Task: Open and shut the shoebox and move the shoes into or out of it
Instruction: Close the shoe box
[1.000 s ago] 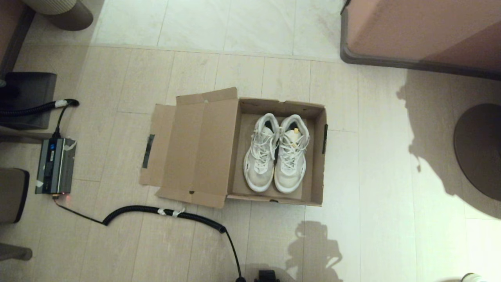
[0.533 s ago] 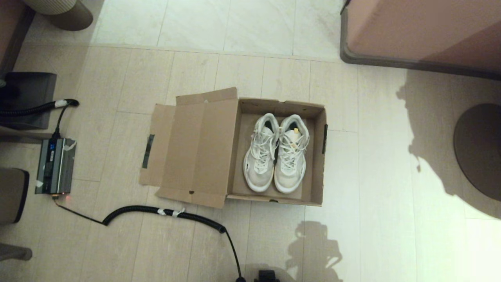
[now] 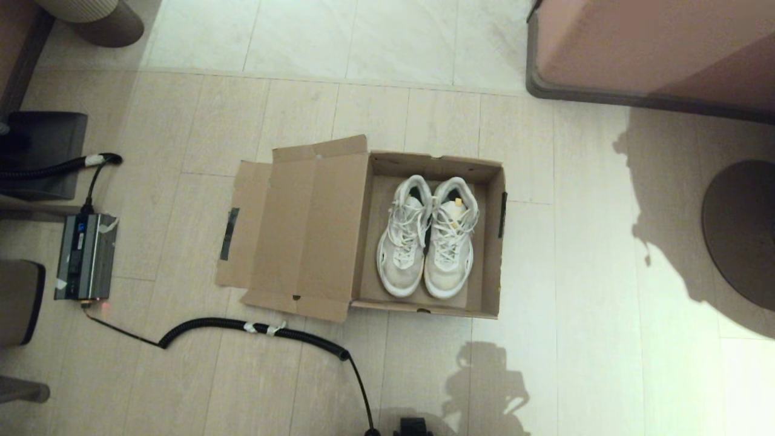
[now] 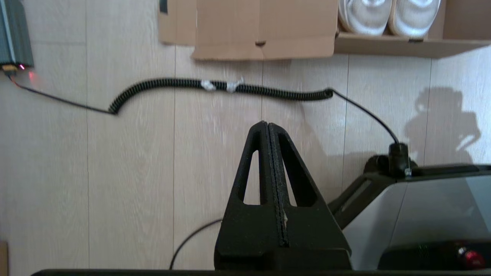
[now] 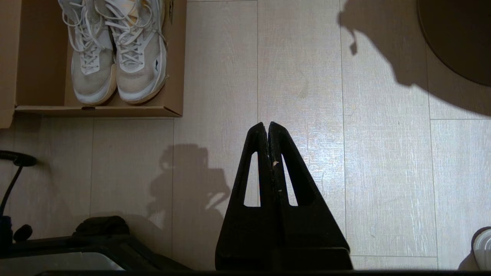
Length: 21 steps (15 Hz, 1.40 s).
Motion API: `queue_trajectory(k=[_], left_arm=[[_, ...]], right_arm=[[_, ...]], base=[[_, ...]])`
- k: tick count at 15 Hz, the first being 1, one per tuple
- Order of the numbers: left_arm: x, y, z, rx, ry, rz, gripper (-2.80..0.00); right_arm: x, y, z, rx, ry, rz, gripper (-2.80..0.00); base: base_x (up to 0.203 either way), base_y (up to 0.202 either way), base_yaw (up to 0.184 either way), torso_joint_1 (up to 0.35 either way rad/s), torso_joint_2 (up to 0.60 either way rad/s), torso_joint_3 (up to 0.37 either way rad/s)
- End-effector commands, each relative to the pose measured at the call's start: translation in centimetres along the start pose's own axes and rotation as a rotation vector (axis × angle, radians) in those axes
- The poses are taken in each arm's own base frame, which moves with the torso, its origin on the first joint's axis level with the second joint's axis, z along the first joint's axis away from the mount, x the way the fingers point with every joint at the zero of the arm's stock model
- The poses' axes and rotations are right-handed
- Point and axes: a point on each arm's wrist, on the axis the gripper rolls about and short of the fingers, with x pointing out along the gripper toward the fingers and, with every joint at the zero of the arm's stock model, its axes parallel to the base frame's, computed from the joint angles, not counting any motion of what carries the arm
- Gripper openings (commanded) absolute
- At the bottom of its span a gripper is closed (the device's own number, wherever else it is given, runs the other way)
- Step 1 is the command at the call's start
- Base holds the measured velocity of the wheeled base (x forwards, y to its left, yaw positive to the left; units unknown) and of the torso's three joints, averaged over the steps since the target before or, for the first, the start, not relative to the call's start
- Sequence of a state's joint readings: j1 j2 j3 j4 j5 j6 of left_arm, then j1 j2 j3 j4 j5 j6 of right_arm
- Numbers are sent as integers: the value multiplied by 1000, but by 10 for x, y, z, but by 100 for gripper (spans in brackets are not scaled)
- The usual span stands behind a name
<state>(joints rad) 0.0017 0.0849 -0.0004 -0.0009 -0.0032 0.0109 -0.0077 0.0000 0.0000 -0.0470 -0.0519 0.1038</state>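
The brown cardboard shoebox (image 3: 491, 242) stands open on the floor, its hinged lid (image 3: 303, 233) folded flat to the left with dark tape on the edge flap. Two white lace-up shoes (image 3: 424, 236) lie side by side inside, toes toward me; the right one carries a small yellow tag. In the left wrist view my left gripper (image 4: 266, 124) is shut and empty over bare floor, short of the lid (image 4: 264, 27). Seen from the right wrist, my right gripper (image 5: 267, 124) is shut and empty, to the right of the shoebox (image 5: 174, 76) and shoes (image 5: 119, 50). Neither arm shows in the head view.
A coiled black cable (image 3: 254, 329) runs across the floor in front of the lid to a grey device (image 3: 85, 254) at left. A pink-brown furniture block (image 3: 654, 48) stands at back right, and a dark round base (image 3: 742, 230) sits at right.
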Motion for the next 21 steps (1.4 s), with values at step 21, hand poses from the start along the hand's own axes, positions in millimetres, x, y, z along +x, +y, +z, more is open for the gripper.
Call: queue_trajectory(k=[21], left_arm=[[258,115,105,-655,395,-60,-280]], right_arm=[[1,0,-4,0,15,-2,-280]], base=[[0,0,0,0,0,0]])
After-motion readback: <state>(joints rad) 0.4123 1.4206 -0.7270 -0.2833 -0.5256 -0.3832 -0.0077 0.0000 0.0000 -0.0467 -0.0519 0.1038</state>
